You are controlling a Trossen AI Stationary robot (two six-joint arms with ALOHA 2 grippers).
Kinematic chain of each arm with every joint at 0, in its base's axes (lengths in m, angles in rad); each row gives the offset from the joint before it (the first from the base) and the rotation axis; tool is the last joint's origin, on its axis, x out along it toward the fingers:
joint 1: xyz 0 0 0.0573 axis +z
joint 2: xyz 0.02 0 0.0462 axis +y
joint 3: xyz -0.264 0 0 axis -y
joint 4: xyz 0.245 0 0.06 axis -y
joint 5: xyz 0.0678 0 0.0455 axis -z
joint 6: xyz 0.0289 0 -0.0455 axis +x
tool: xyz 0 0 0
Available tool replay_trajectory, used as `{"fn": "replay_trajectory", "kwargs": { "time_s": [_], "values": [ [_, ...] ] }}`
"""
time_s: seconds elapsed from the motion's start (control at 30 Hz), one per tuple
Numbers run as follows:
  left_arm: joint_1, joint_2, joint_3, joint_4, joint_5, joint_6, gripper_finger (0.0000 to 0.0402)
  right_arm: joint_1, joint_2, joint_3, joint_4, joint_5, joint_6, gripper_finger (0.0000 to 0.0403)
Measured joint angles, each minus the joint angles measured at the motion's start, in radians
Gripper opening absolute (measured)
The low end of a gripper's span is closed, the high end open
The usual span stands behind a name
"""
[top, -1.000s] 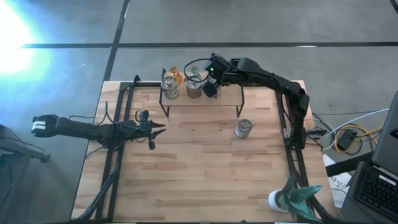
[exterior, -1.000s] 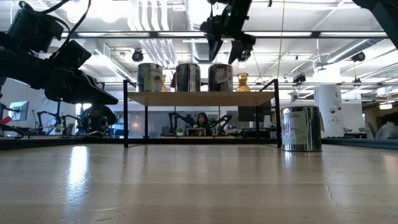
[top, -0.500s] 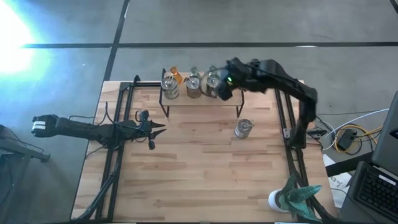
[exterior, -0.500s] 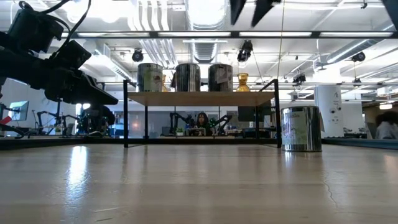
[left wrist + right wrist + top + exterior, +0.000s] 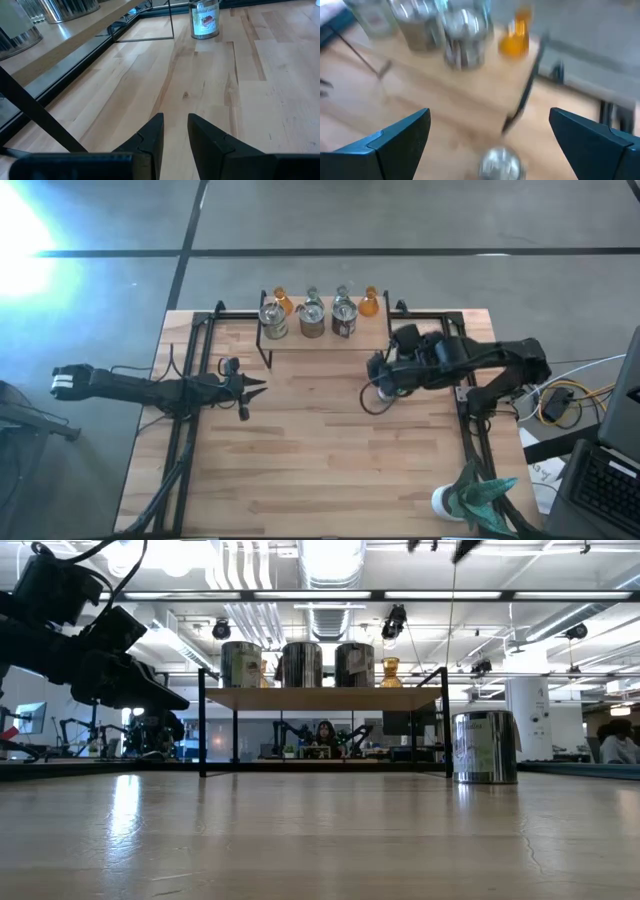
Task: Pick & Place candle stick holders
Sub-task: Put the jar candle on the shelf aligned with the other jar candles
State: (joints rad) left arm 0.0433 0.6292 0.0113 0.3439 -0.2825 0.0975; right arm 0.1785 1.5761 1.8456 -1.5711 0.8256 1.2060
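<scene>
Three silvery jar-like holders (image 5: 312, 318) and two amber bulb-shaped ones (image 5: 369, 302) stand on a raised wooden shelf (image 5: 325, 340) at the table's far edge. They also show in the low view (image 5: 300, 664). A fourth silvery jar (image 5: 485, 747) stands on the table to the right of the shelf. My right gripper (image 5: 378, 383) hovers open above it. The jar's top (image 5: 501, 162) shows between the fingers without touching them. My left gripper (image 5: 250, 387) waits at the table's left, its fingers a narrow gap apart (image 5: 176, 125). Two pale green holders are in view.
The shelf stands on thin black metal legs (image 5: 202, 725). Black frame rails (image 5: 185, 450) run along the table's left and right sides. A teal spiky object on a white base (image 5: 478, 495) stands at the near right corner. Bare wood lies in the middle (image 5: 320, 450).
My right gripper has left the shelf's right-hand jar. It has risen out of the low view and swung toward the table's near and right side, over the lone jar on the table. The amber holder at the shelf's right end has come into view.
</scene>
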Motion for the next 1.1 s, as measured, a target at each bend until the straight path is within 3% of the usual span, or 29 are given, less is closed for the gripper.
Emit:
{"fn": "replay_trajectory", "kwargs": {
  "time_s": [0.2,0.53,0.87,1.1],
  "values": [
    [0.0,0.0,0.0,-0.004,0.0,0.0,0.0092,-0.033,-0.054,-0.215,0.0,-0.27,0.147,0.04],
    [0.0,0.0,0.0,-0.004,0.0,0.0,0.0092,-0.213,-0.146,-0.446,0.207,-0.628,-0.28,0.04],
    [0.0,0.0,0.0,-0.006,0.0,0.0,0.0092,-0.35,-0.228,-0.711,0.424,-0.755,-0.419,0.04],
    [0.0,0.0,0.0,-0.008,0.0,0.0,0.0092,-0.415,-0.234,-0.784,0.515,-0.793,-0.558,0.04]
  ]
}}
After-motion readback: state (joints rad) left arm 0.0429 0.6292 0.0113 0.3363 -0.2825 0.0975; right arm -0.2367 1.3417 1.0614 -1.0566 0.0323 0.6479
